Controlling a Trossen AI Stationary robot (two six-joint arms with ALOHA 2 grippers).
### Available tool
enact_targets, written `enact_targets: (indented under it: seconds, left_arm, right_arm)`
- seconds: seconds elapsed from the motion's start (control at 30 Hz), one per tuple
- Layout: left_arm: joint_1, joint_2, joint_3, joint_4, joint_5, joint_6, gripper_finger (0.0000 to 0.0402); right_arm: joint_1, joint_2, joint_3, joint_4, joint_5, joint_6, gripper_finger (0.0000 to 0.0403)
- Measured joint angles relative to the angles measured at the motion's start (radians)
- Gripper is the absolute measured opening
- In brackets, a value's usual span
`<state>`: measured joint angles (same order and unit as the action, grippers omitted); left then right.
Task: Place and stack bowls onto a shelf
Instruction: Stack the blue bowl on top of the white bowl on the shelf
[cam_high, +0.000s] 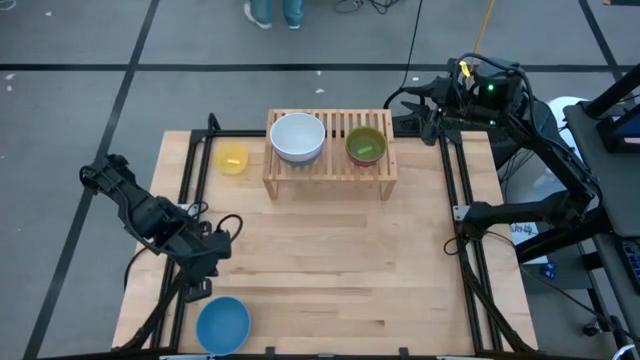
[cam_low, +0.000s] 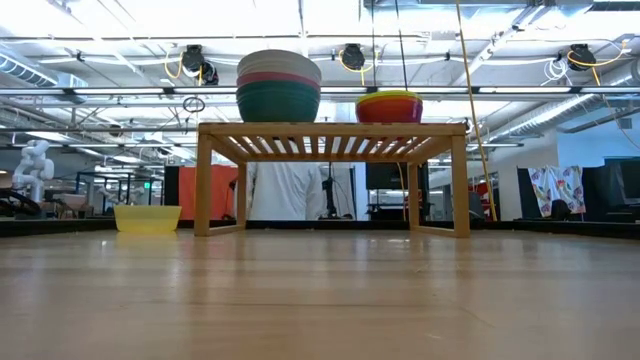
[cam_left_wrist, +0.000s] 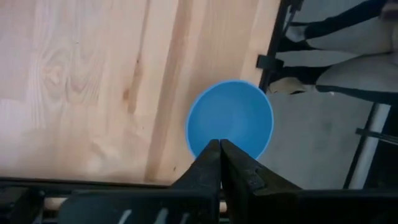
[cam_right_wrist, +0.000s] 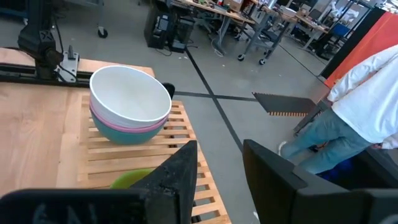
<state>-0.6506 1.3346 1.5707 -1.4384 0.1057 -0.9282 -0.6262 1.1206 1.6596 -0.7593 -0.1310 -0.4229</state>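
Shelf (cam_high: 330, 160) sits at the far edge of the tabletop (cam_high: 330, 260), mid-width. On it a nested stack of big bowls, white bowl (cam_high: 298, 137) on top with pink and teal showing under it in the low view, so the large ones look sorted into one pile; beside it a second stack with the lime green bowl (cam_high: 365, 146) on top, red rim below, likely the pile for small ones. Yellow bowl (cam_high: 232, 158) rests on the tabletop just beside the shelf's left leg, not yet stacked. Blue bowl (cam_high: 222, 324) lies at the near left corner, close to the tabletop edge, also waiting; probably the next target since the left arm is over it. Left pincer (cam_left_wrist: 220, 149) has its fingers pressed together, nothing between them; in the wrist view the tips overlap the blue bowl's rim, but are well above it, not touching. Left arm is bent low, reaching from the left edge toward that near corner. Right pincer (cam_right_wrist: 219, 155) hangs with fingers partly open, empty, behind the shelf's right end past the far right corner, arm folded back, waiting.
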Motion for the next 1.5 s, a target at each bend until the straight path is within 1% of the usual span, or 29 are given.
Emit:
enact_targets:
  seconds: [0.13, 0.3, 0.4, 0.53, 0.6, 0.7, 0.8, 0.93, 1.17, 1.4, 1.5]
  left_arm:
    - [0.000, 0.002, -0.008, 0.005, -0.022, -0.039, 0.0023]
    - [0.000, 0.007, -0.083, 0.006, -0.032, -0.076, 0.0043]
    - [-0.001, 0.006, -0.146, 0.054, -0.013, -0.081, 0.0053]
    - [-0.017, 0.006, -0.232, 0.174, 0.054, -0.068, 0.0062]
    - [-0.034, 0.006, -0.278, 0.235, 0.077, -0.069, 0.0062]
    - [-0.071, 0.006, -0.340, 0.288, 0.079, -0.073, 0.0062]
    - [-0.111, 0.006, -0.390, 0.298, 0.079, -0.079, 0.0063]
    - [-0.145, 0.006, -0.446, 0.341, 0.080, -0.125, 0.0063]
    - [-0.180, 0.006, -0.556, 0.494, 0.079, -0.226, 0.0063]
    - [-0.203, 0.006, -0.654, 0.564, 0.078, -0.267, 0.0063]
    - [-0.203, 0.006, -0.671, 0.588, 0.076, -0.268, 0.0063]
  right_arm:
    - [0.000, 0.000, 0.000, 0.000, 0.000, 0.000, 0.0122]
    - [0.000, 0.000, 0.000, 0.000, 0.000, 0.000, 0.0122]
    - [0.000, 0.000, 0.000, 0.000, 0.000, 0.018, 0.0122]
    - [0.000, 0.000, 0.000, 0.000, 0.000, 0.045, 0.0122]
    - [0.000, 0.000, 0.000, 0.000, -0.001, 0.045, 0.0122]
    - [0.000, 0.000, 0.000, 0.000, -0.001, 0.045, 0.0122]
    - [0.000, 0.000, 0.000, 0.000, -0.001, 0.045, 0.0122]
    - [0.000, 0.000, 0.000, 0.000, -0.001, 0.045, 0.0122]
    - [0.000, 0.000, 0.000, 0.000, -0.001, 0.045, 0.0122]
    - [0.000, 0.000, 0.000, 0.000, -0.001, 0.045, 0.0122]
    - [0.000, 0.000, 0.000, 0.000, -0.001, 0.045, 0.0122]
